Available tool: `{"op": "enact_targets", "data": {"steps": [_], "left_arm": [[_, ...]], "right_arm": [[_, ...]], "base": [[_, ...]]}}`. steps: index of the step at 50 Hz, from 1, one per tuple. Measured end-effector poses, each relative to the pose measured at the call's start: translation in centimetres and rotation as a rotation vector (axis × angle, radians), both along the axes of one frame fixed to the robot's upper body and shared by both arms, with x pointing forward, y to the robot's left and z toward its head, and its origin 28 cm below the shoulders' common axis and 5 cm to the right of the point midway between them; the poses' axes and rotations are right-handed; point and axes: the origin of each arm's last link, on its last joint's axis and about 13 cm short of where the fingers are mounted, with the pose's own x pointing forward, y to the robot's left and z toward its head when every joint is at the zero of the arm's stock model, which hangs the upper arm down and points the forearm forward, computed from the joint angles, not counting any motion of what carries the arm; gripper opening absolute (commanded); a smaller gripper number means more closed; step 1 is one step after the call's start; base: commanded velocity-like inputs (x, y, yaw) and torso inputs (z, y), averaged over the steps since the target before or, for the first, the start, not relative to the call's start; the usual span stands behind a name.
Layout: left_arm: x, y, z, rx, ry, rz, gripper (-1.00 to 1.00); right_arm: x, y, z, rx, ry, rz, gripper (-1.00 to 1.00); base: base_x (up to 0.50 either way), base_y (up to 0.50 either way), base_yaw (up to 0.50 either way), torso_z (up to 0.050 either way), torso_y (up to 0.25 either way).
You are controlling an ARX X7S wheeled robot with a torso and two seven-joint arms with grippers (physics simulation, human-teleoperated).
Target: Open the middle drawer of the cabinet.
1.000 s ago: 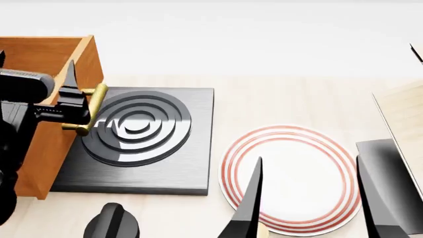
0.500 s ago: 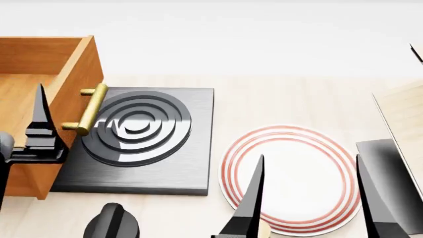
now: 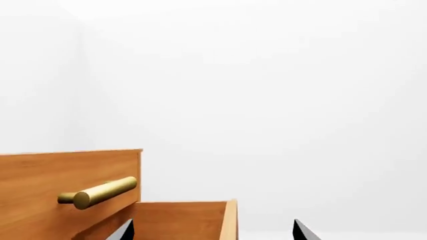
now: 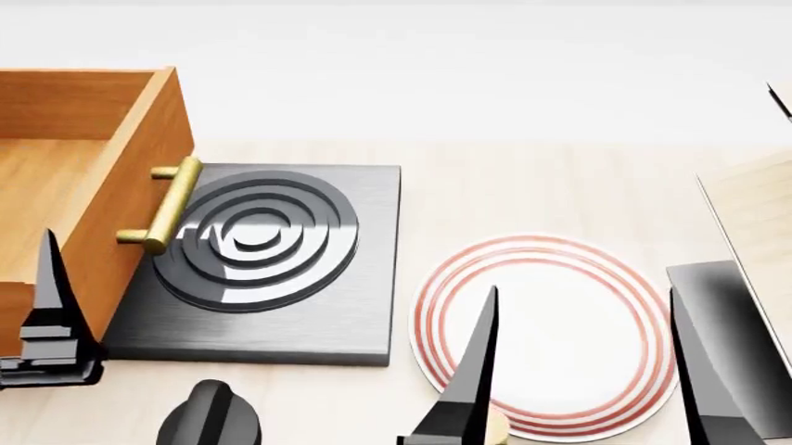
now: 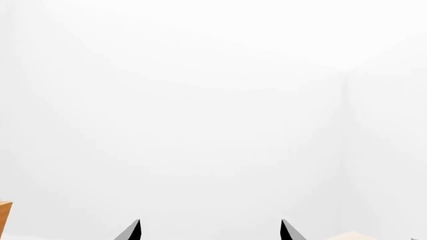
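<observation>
So, the middle drawer (image 4: 87, 176) is sitting pulled out at the left of the head view, its open wooden box showing an empty floor, and its brass handle (image 4: 163, 206) is hanging out over the black hob plate (image 4: 310, 306) with the ringed burner (image 4: 256, 238). In the left wrist view the drawer's top rim (image 3: 230, 220) is showing below another drawer front of the cabinet (image 3: 40, 195), which is carrying its own brass bar (image 3: 103, 191).

The left gripper (image 3: 212, 231) is hovering clear of the handle, down near the drawer's near corner; its two dark fingertips are standing well apart and holding nothing. One left finger (image 4: 52, 315) is poking up at the bottom left edge of the head view, just in front of the drawer's side.

The right gripper (image 4: 581, 371) is hanging over the white plate with red rings (image 4: 544, 269), its fingers spread wide and gripping nothing; the right wrist view is showing the same two tips (image 5: 135, 231) apart against blank wall.

A pale wood board (image 4: 755, 213) is peeking in at the right edge, and a black knob (image 4: 210, 417) is sitting at the bottom.
</observation>
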Motion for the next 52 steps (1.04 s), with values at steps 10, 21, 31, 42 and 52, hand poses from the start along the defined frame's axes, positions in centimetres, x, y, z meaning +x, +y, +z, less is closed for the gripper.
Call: {"op": "enact_targets", "data": {"steps": [10, 21, 31, 42, 52], "left_arm": [[-0.8, 0.0, -0.8, -0.010, 0.001, 0.001, 1.00], [-1.7, -0.1, -1.0, -0.019, -0.012, -0.004, 1.00], [-3.3, -0.4, 0.0, -0.027, -0.054, -0.022, 1.00], [-5.4, -0.8, 2.0, -0.045, -0.111, -0.057, 1.00], [-7.3, -1.2, 3.8, -0.063, -0.163, -0.096, 1.00]], "right_arm": [[0.2, 0.0, -0.1, -0.004, -0.009, -0.007, 1.00], [0.1, 0.0, -0.2, -0.004, -0.010, -0.003, 1.00], [-0.4, 0.2, 0.0, 0.000, 0.005, 0.021, 1.00], [-1.4, 0.6, 1.0, -0.012, -0.022, 0.044, 1.00], [-2.4, 1.2, 2.0, -0.017, -0.086, 0.073, 1.00]], "base": [[0.00, 0.00, 0.00, 0.000, 0.000], [0.00, 0.00, 0.00, 0.000, 0.000], [0.00, 0.00, 0.00, 0.000, 0.000], [0.00, 0.00, 0.00, 0.000, 0.000], [0.00, 0.00, 0.00, 0.000, 0.000]]}}
